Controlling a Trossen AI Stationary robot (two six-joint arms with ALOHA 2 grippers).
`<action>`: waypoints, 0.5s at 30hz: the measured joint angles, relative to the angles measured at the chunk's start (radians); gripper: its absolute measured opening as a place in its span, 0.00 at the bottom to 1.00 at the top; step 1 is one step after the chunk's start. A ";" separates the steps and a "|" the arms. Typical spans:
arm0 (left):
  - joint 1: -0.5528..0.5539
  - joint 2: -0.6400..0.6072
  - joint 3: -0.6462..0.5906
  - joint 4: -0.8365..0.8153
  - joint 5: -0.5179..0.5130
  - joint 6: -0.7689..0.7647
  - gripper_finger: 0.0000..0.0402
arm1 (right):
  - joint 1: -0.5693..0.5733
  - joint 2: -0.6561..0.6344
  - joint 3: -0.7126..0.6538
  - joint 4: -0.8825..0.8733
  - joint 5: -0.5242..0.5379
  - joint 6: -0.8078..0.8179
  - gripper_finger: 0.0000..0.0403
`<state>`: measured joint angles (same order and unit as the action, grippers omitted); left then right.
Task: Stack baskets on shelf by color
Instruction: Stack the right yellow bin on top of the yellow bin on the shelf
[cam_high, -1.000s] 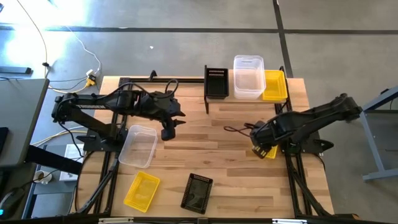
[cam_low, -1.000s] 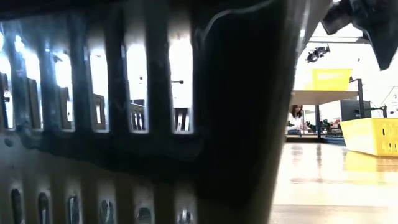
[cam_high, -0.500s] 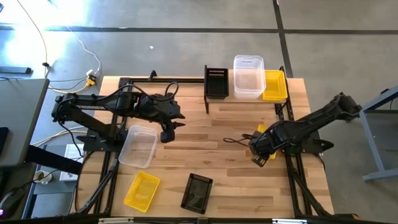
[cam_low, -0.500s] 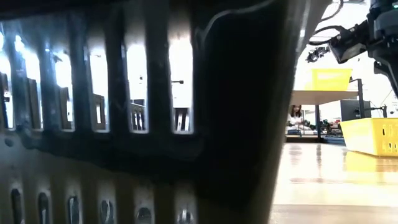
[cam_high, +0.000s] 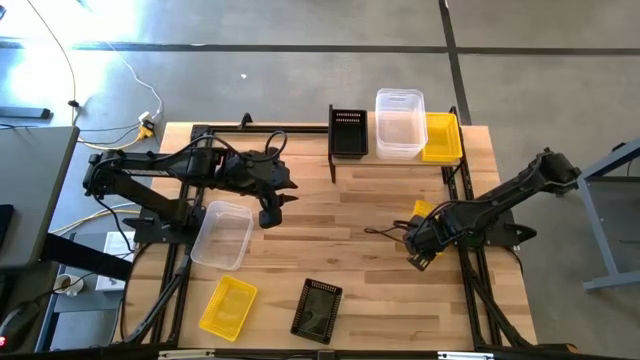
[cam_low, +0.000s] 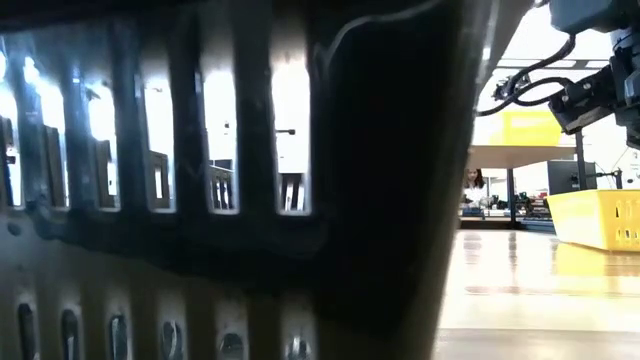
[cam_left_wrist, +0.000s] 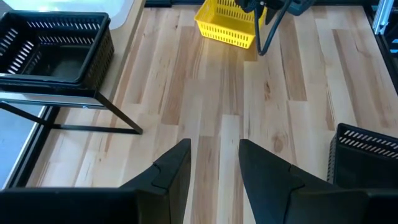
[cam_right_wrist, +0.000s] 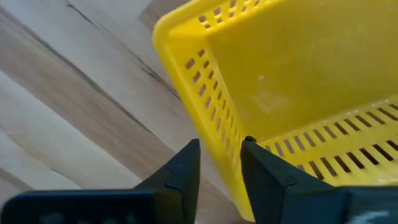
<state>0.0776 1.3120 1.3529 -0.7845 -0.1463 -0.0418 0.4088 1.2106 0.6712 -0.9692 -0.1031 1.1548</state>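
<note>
The shelf (cam_high: 395, 160) stands at the table's far edge and carries a black basket (cam_high: 348, 132), a clear tub (cam_high: 400, 122) and a yellow basket (cam_high: 442, 137). On the table lie a clear tub (cam_high: 222, 235), a yellow basket (cam_high: 228, 305) and a black basket (cam_high: 318, 310). Another yellow basket (cam_high: 423, 211) sits on the table's right side, partly under my right arm. My right gripper (cam_right_wrist: 221, 155) is on it. My left gripper (cam_left_wrist: 214, 155) hovers open above bare wood near the table's middle, right of the clear tub. My right gripper has the yellow basket's side wall (cam_right_wrist: 221, 134) near a corner between its two fingers, one finger inside the basket and one outside. The fingers come from above, pointing almost straight down. The basket's bottom rests on the table (cam_low: 560, 290).
The black basket near the table's near edge (cam_low: 220, 180) fills most of the low view. The table's middle (cam_high: 340, 215) is bare wood. A person sits far behind the table (cam_low: 470, 190). Black frame rails run along both table sides (cam_high: 470, 270).
My right gripper has moved a little toward the table's near edge, coming down onto the yellow basket on the right side. The left arm and the other baskets have kept still.
</note>
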 joint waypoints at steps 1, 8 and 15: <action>0.000 0.000 0.000 0.000 0.000 0.000 0.31 | 0.000 0.000 0.000 0.001 0.000 -0.003 0.22; 0.000 0.000 0.000 0.000 0.000 0.001 0.31 | 0.000 0.000 0.000 0.028 -0.008 -0.029 0.03; 0.000 0.000 0.000 0.000 0.000 0.001 0.31 | 0.018 0.000 0.079 0.022 -0.038 -0.045 0.01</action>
<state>0.0780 1.3121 1.3533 -0.7845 -0.1463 -0.0410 0.4263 1.2106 0.7498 -0.9470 -0.1410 1.1099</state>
